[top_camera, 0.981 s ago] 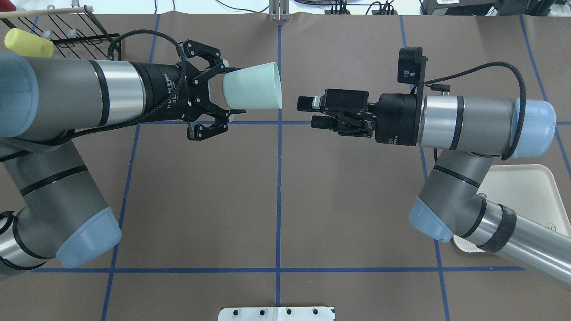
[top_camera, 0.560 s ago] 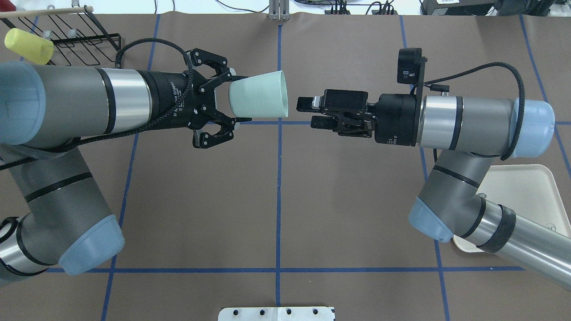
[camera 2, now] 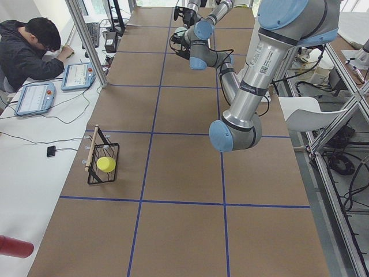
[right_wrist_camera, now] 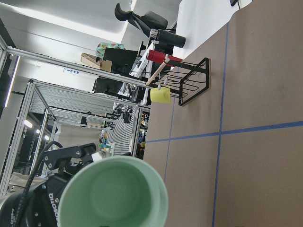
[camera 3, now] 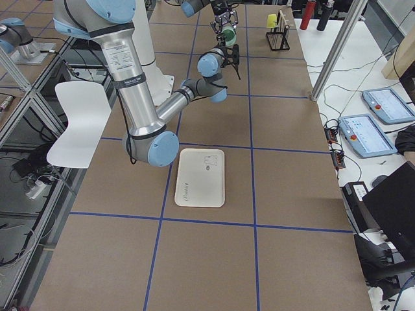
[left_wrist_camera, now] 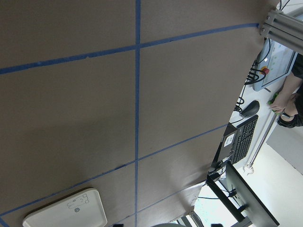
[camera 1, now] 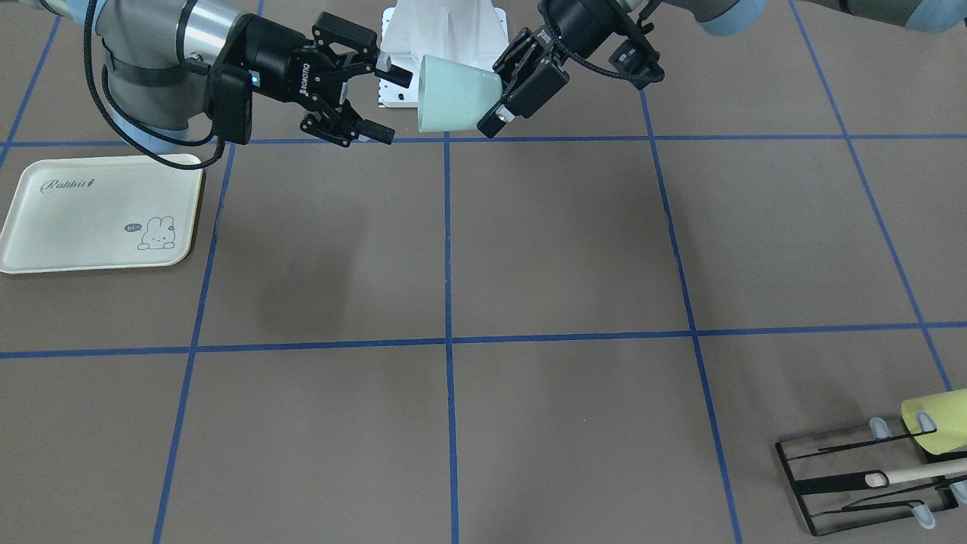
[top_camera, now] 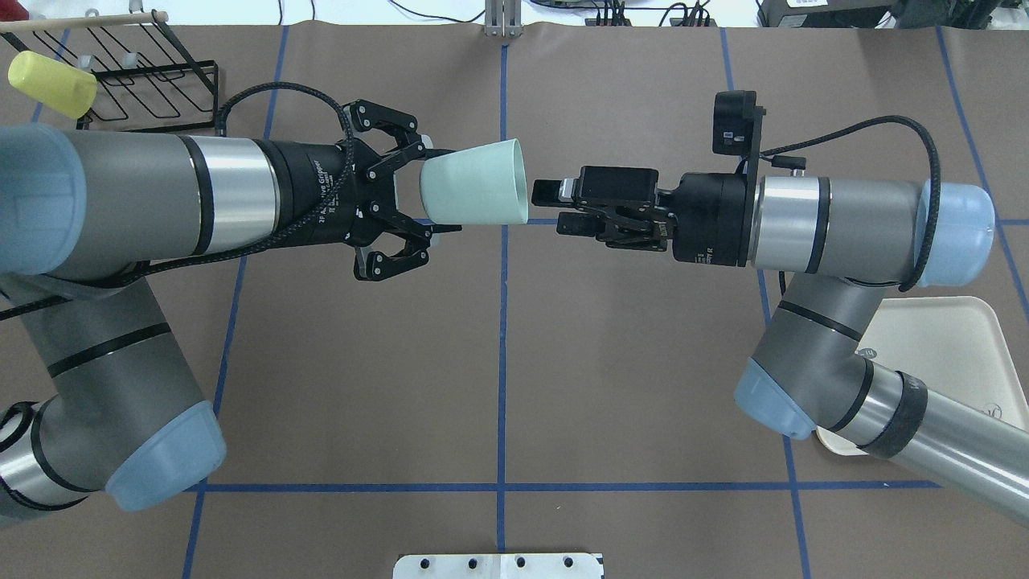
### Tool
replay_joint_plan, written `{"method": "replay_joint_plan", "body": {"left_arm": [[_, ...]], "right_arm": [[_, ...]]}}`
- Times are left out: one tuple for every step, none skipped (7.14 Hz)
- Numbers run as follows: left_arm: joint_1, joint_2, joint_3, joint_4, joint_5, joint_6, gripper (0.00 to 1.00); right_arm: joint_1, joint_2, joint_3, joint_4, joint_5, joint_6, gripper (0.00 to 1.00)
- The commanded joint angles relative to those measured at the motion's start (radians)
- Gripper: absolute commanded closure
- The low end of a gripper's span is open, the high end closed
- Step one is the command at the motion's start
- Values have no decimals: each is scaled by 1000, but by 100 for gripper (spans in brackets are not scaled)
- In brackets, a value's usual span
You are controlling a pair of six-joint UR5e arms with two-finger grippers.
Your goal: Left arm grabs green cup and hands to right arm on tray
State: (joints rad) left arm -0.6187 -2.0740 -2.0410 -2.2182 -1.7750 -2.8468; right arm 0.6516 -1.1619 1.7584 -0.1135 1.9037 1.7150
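Green cup [camera 1: 457,98], front view?
— Aloft, well apart from the tray [camera 1: 91,211]; left gripper [camera 1: 495,94] clamps its base, right gripper [camera 1: 387,106] gapes wide, empty.
Overhead?
— Right gripper just short of the rim. Grab done; transfer and tray placement remain, I'd say.

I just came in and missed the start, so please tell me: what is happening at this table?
The left gripper holds the green cup by its base, sideways in the air, mouth toward the right gripper. That gripper is open, its fingers just short of the rim. The tray lies empty on the table beside the right arm.
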Motion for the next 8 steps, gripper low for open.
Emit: {"method": "replay_joint_plan", "body": {"left_arm": [[13,0,-13,2,2,-9,79],[22,-1,-13,3,2,-13,79],[28,-5,-13,3,5,-14,79],[30,-6,-13,3,5,-16,79],[30,-6,-13,3,5,-16,79],[31,-6,-13,3,5,-16,79],[31,-6,-13,3,5,-16,79],[37,-8,-13,3,5,-16,79]], "right_arm": [[-4,-1,0,0,0,0,13],[-7,-1,0,0,0,0,13],[-10,1,0,0,0,-2,15],[-13,-1,0,0,0,-2,16],[-17,1,0,0,0,-2,19],[-17,1,0,0,0,-2,23],[-17,1,0,0,0,-2,30],[-18,2,0,0,0,-3,34]]}}
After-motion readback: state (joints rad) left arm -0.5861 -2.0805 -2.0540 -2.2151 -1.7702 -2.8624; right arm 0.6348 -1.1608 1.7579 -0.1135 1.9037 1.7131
